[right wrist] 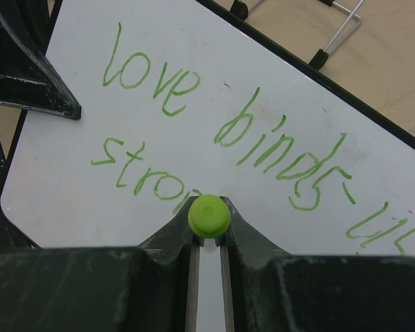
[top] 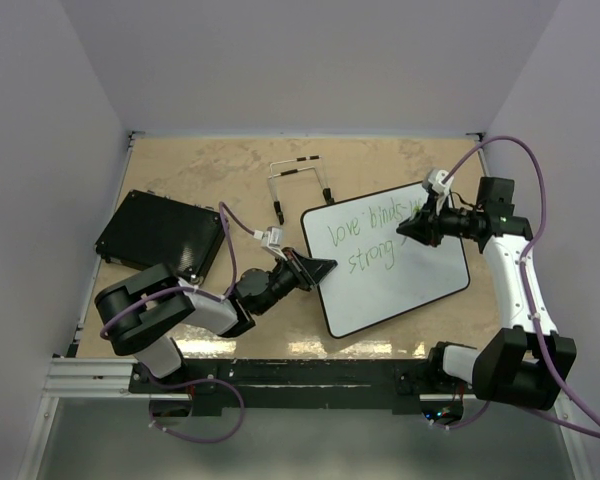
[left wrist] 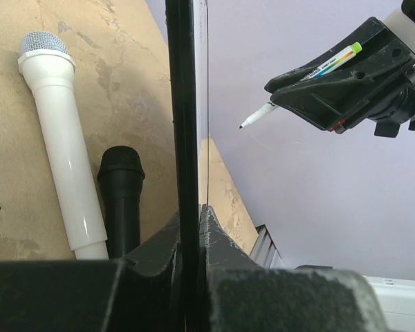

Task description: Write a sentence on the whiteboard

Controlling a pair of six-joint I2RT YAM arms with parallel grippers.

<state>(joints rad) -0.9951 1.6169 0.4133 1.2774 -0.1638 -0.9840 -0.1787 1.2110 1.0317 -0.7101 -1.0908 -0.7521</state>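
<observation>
Our left pincer (top: 318,268) pinches the glossy, black-framed whiteboard (top: 410,280), long axis slanting toward far right; our right pincer (top: 410,228) clamps a green-capped marker (right wrist: 208,215).

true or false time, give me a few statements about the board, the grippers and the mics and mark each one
1. The left gripper clamps the edge of the whiteboard. True.
2. The right gripper holds a red marker. False: the marker has a green end cap, and the writing is green too.
3. The sentence runs over two lines. True.
4. Both microphones are black. False: a white microphone lies beside a black microphone.
5. The black pad lies on the whiteboard. False: the black pad lies on the table, apart from the board, on the left.
</observation>
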